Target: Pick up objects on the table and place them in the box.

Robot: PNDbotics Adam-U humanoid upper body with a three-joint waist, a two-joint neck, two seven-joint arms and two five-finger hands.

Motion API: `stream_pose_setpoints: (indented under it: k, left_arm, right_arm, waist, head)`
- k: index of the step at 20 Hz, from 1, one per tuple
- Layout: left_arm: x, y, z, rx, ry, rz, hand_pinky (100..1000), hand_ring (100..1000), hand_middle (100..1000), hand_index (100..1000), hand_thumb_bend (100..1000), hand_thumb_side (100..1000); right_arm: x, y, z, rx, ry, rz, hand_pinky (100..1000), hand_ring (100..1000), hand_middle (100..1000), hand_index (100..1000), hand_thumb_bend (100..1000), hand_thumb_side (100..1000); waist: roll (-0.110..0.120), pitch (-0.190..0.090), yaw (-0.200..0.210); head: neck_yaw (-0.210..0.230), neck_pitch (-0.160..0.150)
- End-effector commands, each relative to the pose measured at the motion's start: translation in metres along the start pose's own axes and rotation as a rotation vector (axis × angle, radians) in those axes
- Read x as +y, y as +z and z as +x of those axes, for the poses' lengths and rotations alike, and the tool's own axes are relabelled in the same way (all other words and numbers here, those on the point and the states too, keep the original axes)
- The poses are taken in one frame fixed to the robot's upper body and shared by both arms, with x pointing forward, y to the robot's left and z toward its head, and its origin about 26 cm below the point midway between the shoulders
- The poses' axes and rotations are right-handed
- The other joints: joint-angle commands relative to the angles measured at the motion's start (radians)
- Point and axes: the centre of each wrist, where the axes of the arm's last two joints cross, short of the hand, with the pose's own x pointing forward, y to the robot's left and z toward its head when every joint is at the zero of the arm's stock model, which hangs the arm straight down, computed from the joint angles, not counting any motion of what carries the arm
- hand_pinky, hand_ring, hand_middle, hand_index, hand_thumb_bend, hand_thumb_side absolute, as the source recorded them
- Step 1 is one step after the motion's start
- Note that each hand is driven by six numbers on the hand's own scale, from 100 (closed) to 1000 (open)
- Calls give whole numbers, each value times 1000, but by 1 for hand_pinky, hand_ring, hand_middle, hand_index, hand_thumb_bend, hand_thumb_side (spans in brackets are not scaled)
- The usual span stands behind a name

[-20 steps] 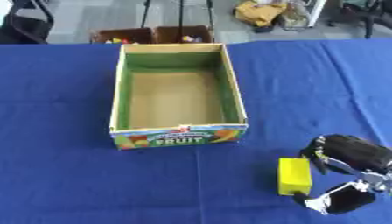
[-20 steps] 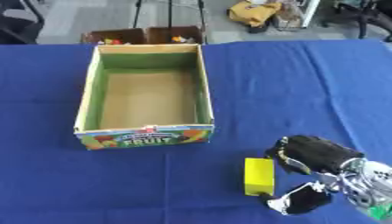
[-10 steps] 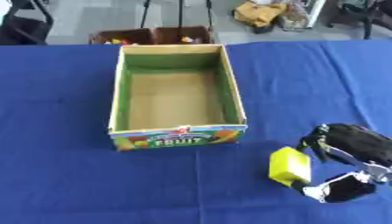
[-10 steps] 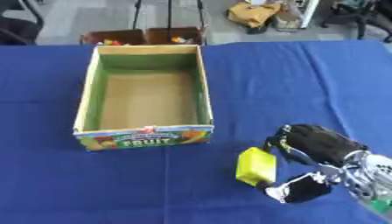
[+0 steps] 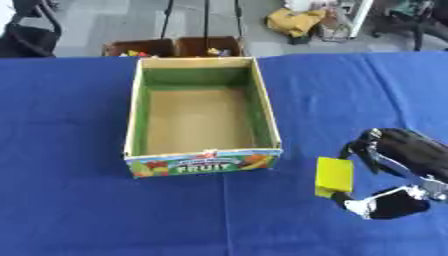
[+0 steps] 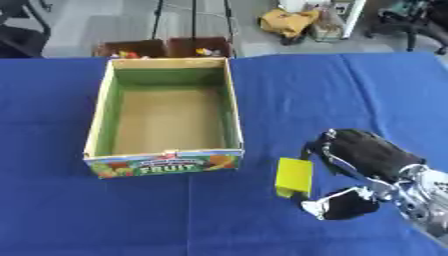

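One cardboard box (image 5: 201, 117) is recorded, open at the top, on a table covered with a blue cloth (image 5: 70, 200); its inner walls are green, its floor plain brown, and nothing is seen inside it. On the near outer wall a printed band of fruit pictures is carried, with the word "FRUIT" (image 5: 194, 168) legible in white capitals; a smaller line above it cannot be read. One yellow block (image 6: 294, 177) is listed, rectangular and unmarked, placed to the right of the box's near right corner and apart from it; whether it is lifted off the cloth cannot be told. One robot hand is shown, the right hand (image 6: 363, 162), black with silver parts at the wrist: its fingers are curled against the block's far right edge and its thumb (image 6: 337, 205) is set at the near lower corner, so that the block is pinched between them. More of the silver wrist and forearm is shown in the right eye view than in the left eye view, where the arm is cut by the frame edge. Beyond the table's far edge two brown bins (image 5: 175, 47) with small coloured items are noted on the floor. The left hand is shown in neither view.
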Motion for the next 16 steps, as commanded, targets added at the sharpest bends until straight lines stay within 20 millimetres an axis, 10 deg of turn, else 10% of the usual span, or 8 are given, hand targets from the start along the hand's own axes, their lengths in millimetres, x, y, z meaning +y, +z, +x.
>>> stream_pose_setpoints:
  k: [1,16]
  left_arm:
    - [2,-7,5,-31,-4,3,612,873,858,936,100,1000]
    - [2,-8,5,-32,0,-3,608,872,858,936,100,1000]
  right_arm:
    - [-16,2,-4,12,57,-49,651,668,247,427,100,436]
    - [-68,-7,-6,40,149,-314,654,647,226,401,100,397]
  waist:
    - [-5,-3,2]
    - [-16,-4,24]
  head:
    - [-4,-15]
    - [-12,-31]
